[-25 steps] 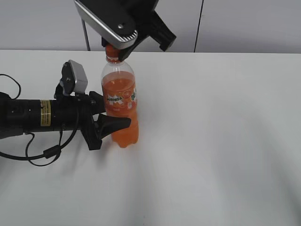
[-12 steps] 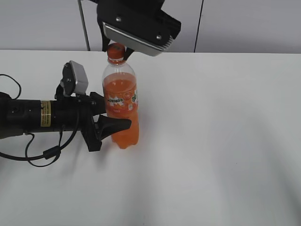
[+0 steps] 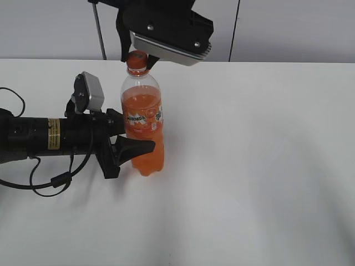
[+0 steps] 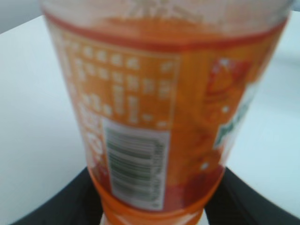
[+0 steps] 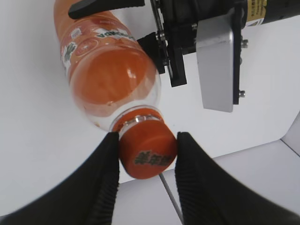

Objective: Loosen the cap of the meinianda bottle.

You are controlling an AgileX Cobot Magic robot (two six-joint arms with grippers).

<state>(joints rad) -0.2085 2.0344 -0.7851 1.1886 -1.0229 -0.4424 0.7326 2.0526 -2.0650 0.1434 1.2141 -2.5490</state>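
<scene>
**Claw Turning Cap**

Rotating since a second ago, the right gripper (image 3: 140,55) is sitting over the cap (image 3: 136,57). The left gripper (image 4: 154,206) is clenching the upright meinianda bottle (image 4: 159,117). Fingers (image 5: 199,183) are flanking the cap (image 5: 147,150), seemingly touching it.

Lab-like test bench, bare white table (image 3: 249,166), grey wall panels (image 3: 288,27)

Even, bright, diffuse light; white table (image 3: 260,166) near blown out, faint soft shadows under left gripper (image 3: 133,147). Exterior view sharp. Left wrist view badly out of focus: meinianda bottle (image 4: 159,117) too close, label text and barcode smeared. Right wrist view sharp at cap (image 5: 147,151) between right gripper (image 5: 146,180) fingers, wide-angle bending at edges.
</scene>
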